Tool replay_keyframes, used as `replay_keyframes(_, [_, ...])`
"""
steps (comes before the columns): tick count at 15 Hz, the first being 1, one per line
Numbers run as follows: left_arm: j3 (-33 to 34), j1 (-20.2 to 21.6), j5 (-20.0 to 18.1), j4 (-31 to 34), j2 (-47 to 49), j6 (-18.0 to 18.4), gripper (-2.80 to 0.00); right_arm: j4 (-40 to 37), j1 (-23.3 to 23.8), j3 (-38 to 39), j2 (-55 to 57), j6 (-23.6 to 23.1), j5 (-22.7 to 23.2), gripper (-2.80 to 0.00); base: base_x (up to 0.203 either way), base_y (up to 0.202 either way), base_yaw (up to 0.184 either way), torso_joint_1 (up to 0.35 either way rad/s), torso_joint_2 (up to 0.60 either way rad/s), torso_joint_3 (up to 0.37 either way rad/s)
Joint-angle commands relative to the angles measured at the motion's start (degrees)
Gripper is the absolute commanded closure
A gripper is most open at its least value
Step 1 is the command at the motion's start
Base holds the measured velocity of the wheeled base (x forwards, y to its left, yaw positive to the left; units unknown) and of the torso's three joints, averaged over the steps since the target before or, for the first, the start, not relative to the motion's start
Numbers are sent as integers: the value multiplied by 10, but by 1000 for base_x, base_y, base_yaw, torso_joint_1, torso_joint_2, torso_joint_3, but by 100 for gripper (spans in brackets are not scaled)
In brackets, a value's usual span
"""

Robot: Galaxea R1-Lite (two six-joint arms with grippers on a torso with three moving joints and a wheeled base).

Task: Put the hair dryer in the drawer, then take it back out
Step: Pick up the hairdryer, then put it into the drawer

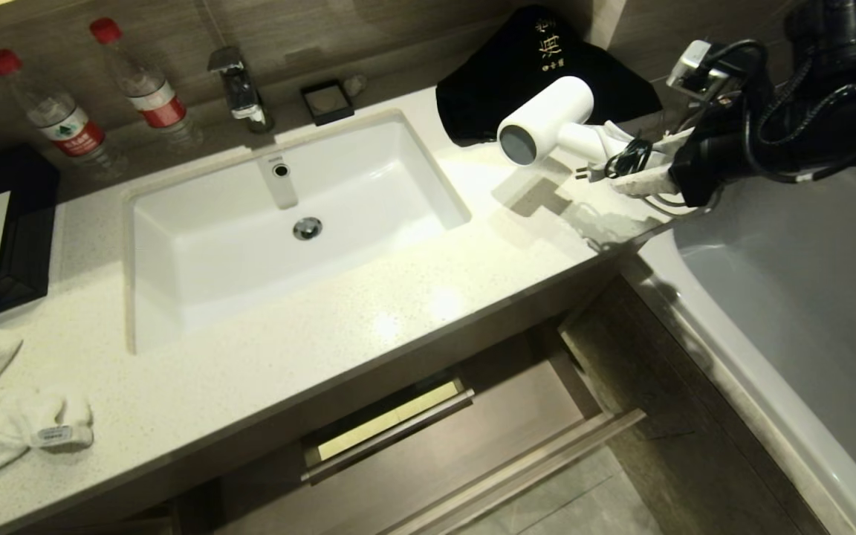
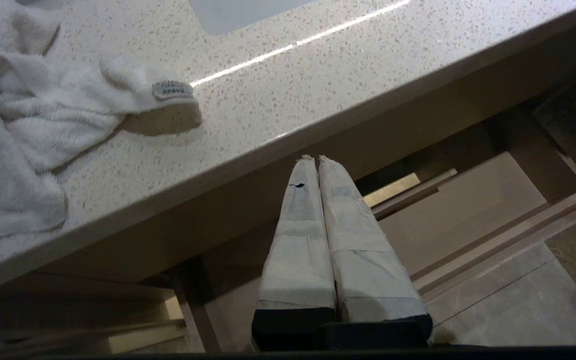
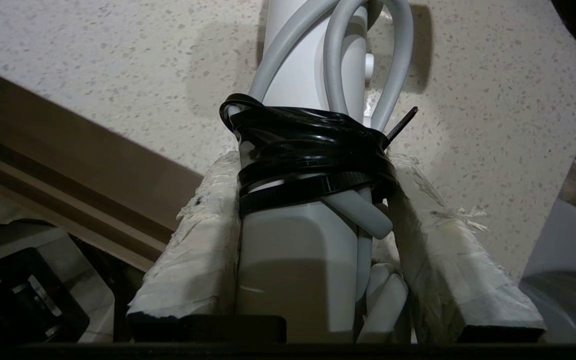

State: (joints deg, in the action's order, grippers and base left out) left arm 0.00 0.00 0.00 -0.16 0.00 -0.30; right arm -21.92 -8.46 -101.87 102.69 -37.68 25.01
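Dryer [image 1: 547, 119] is clamped by its handle in the right gripper [image 1: 640, 167], above the counter [image 1: 368, 312] at 2 o'clock from the sink [image 1: 212, 253]. Drawer [image 1: 487, 446] stands open below at 6 o'clock. Left gripper [image 2: 318, 161] has its fingers pressed together, empty, near the counter edge.

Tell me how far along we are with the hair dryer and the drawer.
Done: the drawer stands pulled open under the counter, nothing visible inside. In hand: the right gripper holds the hair dryer by its handle above the counter's right end, cord strapped to it. Whether it has been in the drawer yet, I cannot tell. The left gripper is shut, idle near the drawer.
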Motion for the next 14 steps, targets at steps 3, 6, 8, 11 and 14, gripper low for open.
replay_keyframes(3, [0, 0, 1, 0, 0, 0, 0, -32, 0, 42, -118, -1, 1, 0, 0, 0, 0, -317, 188, -137])
replay_keyframes(6, [0, 0, 1, 0, 0, 0, 0, -37, 1, 118, -213, 1, 1, 0, 0, 0, 0, -297, 142, -170])
replay_keyframes(8, [0, 0, 1, 0, 1, 0, 0, -44, 9, 166, -267, 2, 0, 0, 0, 0, 0, -285, 99, -189])
replay_keyframes(11, [0, 0, 1, 0, 1, 0, 0, -83, 23, 190, -325, 2, -1, 0, 0, 0, 0, -267, 57, -207])
replay_keyframes(14, [0, 0, 1, 0, 1, 0, 0, -97, 50, 205, -363, 2, -1, 0, 0, 0, 0, -244, 17, -238])
